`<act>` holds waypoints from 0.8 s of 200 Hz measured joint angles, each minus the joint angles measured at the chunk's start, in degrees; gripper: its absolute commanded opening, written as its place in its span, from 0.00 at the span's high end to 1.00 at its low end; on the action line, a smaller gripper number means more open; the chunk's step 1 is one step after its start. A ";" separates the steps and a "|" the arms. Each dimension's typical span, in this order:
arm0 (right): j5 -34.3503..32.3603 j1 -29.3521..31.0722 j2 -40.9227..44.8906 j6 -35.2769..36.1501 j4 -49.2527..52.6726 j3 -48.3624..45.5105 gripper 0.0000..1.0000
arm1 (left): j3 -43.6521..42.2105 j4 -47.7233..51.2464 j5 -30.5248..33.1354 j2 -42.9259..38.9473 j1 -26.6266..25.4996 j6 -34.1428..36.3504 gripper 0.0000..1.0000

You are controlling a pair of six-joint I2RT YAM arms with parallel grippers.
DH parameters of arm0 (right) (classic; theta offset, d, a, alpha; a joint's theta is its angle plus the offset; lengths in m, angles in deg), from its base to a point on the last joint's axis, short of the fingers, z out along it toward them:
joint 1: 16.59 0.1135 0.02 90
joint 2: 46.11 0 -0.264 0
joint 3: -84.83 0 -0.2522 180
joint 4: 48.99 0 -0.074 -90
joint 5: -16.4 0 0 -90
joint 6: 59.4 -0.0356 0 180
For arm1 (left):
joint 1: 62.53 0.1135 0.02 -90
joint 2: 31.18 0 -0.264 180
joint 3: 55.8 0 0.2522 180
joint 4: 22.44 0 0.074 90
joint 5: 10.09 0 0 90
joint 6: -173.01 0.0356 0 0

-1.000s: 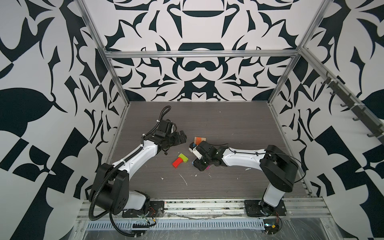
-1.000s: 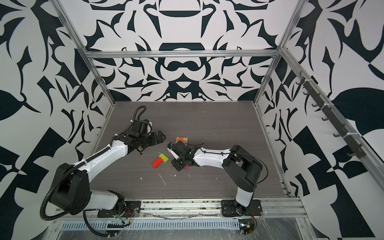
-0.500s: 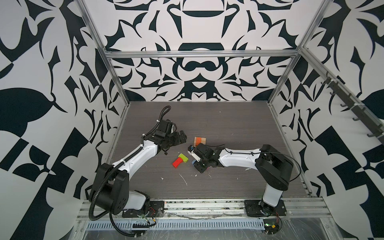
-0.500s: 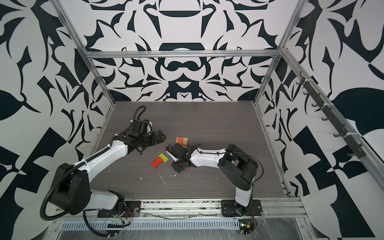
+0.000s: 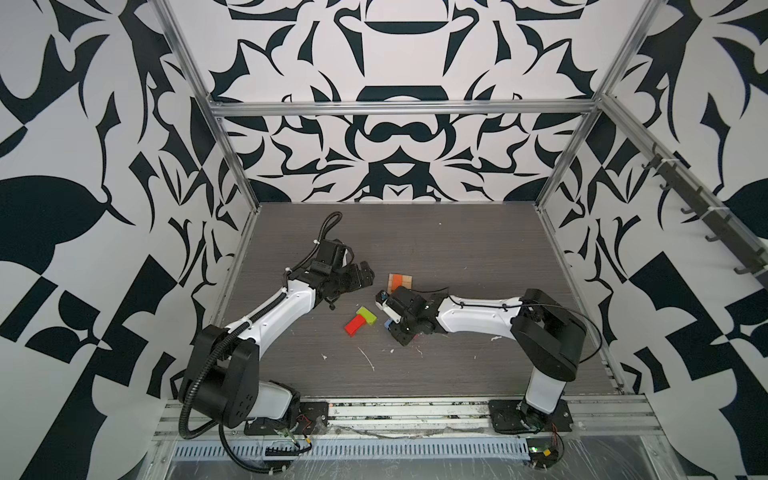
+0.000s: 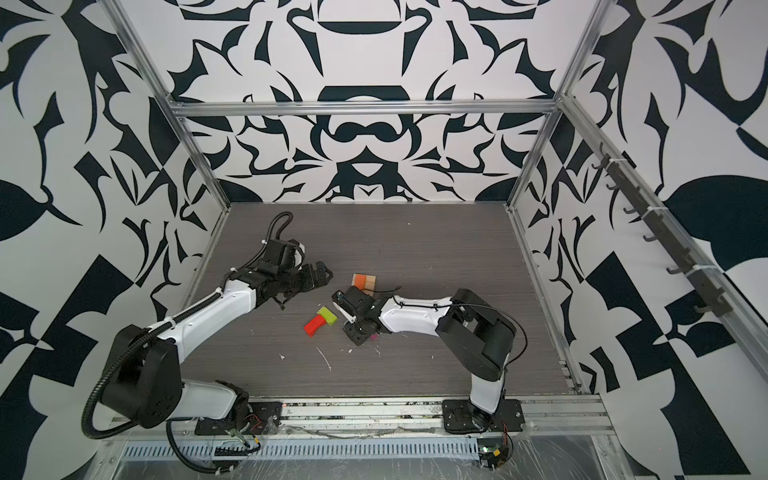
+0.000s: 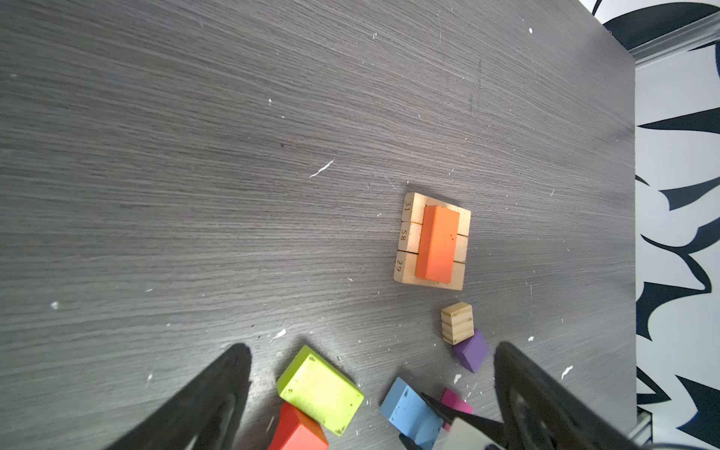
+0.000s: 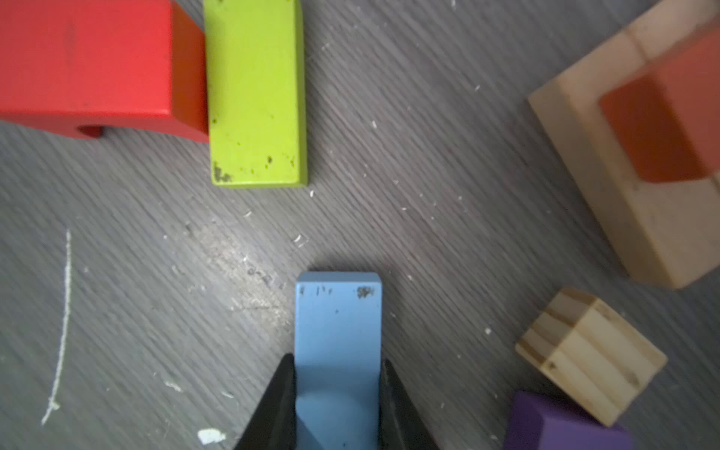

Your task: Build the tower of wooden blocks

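now the right fingers (image 8: 274,405) are clamped on the long sides of the blue block (image 8: 337,331), which seems to lie flat on the counter (image 8: 389,156), so the pick-up step is in hand. the tower (image 7: 407,237) so far is 3 tan blocks side by side with 1 orange block (image 7: 438,243) laid across them, near the blue one. the left fingers (image 7: 210,393) hover spread wide, holding nothing. next calls for a lift, a short carry clear of the tan cube (image 8: 588,358), and setting the blue block beside the orange one without nudging it.
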 measured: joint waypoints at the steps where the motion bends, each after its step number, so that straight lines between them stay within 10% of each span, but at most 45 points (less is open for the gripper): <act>1: 0.00 0.00 0.00 0.00 0.00 0.00 0.72 | 0.00 0.00 0.00 0.00 0.00 0.00 0.00; 160: 0.33 -2.93 7.78 -5.53 -2.34 -0.66 0.73 | 0.00 -0.42 -2.16 2.12 0.00 0.00 0.01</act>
